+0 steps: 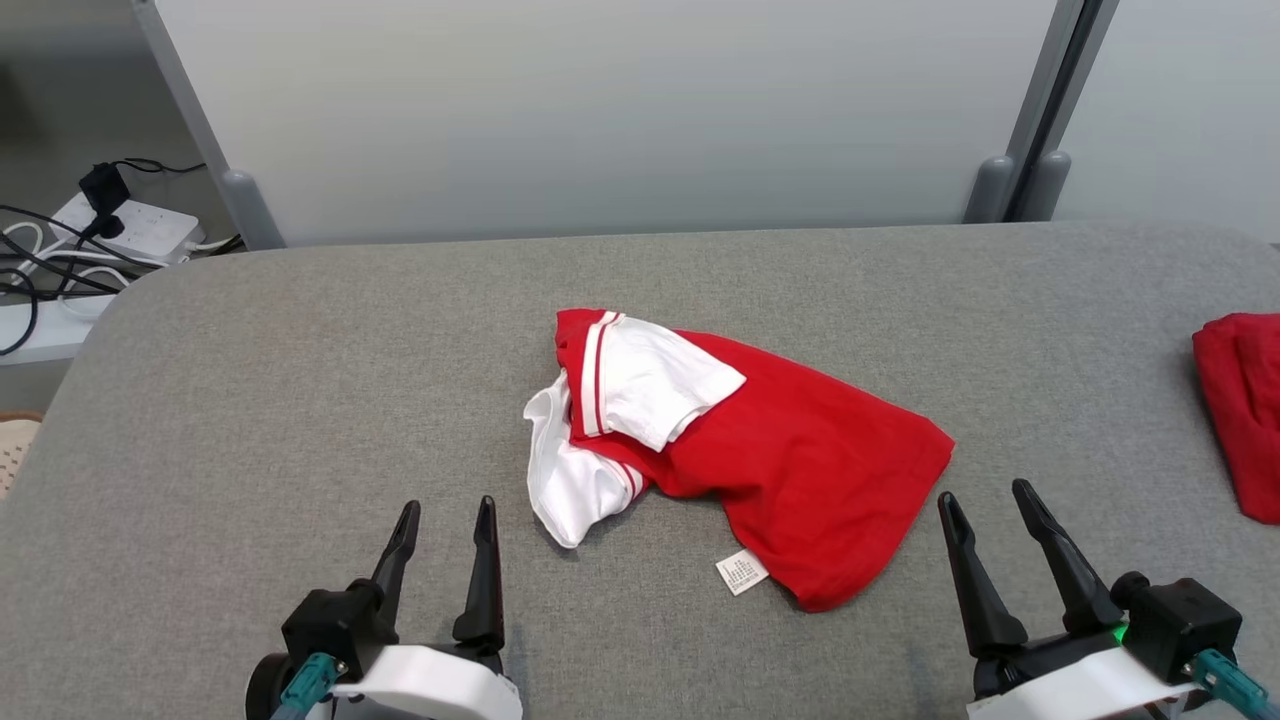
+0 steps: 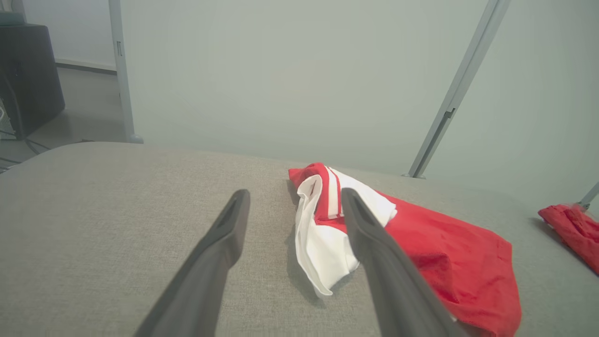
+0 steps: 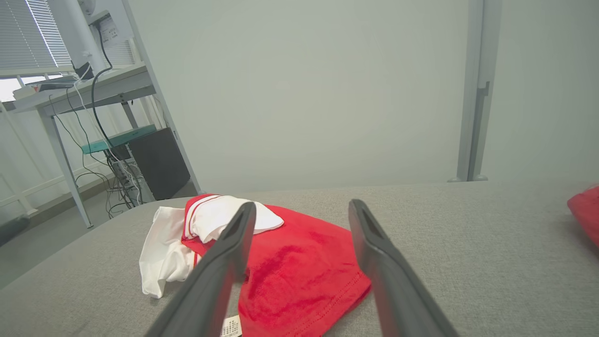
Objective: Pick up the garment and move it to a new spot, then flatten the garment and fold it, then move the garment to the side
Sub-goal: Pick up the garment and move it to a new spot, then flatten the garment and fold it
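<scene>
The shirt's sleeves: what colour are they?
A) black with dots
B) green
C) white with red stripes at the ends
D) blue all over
C: the sleeves are white with red stripes at the cuffs, while the rest of the shirt lying on the grey surface is red.

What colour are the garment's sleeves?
The sleeves are white with red stripes; head view shows it best.

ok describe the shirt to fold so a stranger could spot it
Start at the grey table. The shirt lies crumpled at its middle. Unlike the plain red cloth at the right edge, it has white sleeves with red stripes.
</scene>
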### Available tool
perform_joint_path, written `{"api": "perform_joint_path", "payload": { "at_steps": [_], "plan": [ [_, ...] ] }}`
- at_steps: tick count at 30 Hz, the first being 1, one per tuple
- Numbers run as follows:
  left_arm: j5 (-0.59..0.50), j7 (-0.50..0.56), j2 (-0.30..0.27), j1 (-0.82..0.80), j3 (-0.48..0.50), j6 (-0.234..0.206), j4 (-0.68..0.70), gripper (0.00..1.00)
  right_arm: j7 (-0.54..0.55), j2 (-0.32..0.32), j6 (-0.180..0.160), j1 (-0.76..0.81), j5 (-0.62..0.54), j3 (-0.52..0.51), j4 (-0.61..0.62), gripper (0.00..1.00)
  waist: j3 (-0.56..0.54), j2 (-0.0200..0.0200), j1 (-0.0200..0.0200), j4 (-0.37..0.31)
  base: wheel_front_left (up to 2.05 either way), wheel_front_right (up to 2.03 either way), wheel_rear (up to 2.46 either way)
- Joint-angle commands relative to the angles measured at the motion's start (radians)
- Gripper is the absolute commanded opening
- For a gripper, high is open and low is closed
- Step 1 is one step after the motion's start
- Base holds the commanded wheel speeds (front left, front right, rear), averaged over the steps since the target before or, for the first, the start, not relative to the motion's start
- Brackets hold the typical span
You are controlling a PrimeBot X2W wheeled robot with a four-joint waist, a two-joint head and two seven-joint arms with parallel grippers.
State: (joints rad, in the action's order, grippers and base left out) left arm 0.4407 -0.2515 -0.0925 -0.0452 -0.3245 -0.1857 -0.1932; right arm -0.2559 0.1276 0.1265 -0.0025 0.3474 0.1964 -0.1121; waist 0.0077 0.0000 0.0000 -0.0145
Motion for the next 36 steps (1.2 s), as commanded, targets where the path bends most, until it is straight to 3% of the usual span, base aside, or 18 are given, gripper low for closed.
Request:
{"api": "perform_joint_path", "payload": {
  "at_steps": [1, 17, 24, 36],
  "plan": [
    [-0.011, -0.01, 0.0, -0.019, 0.03, 0.0, 0.034, 1.0, -0.006, 0.003, 0.004, -0.009, -0.013, 0.014, 0.022, 1.0, -0.006, 0.0, 0.0, 0.003, 0.0, 0.0, 0.0],
    [-0.051, -0.01, 0.016, -0.081, 0.033, 0.04, 0.032, 1.0, -0.006, 0.016, 0.004, -0.009, -0.016, 0.019, 0.023, 1.0, 0.015, 0.0, 0.0, -0.025, 0.0, 0.0, 0.0],
    [-0.073, 0.007, 0.023, -0.225, -0.018, 0.074, -0.02, 1.0, -0.006, 0.018, 0.004, -0.029, -0.016, 0.017, 0.03, 1.0, 0.067, 0.0, 0.0, -0.053, 0.0, 0.0, 0.0],
    [-0.145, 0.091, 0.036, -0.587, -0.143, 0.122, -0.24, 1.0, -0.006, 0.006, 0.004, -0.097, -0.021, 0.014, 0.053, 1.0, 0.219, 0.0, 0.0, -0.147, 0.0, 0.0, 0.0]
  ]
}}
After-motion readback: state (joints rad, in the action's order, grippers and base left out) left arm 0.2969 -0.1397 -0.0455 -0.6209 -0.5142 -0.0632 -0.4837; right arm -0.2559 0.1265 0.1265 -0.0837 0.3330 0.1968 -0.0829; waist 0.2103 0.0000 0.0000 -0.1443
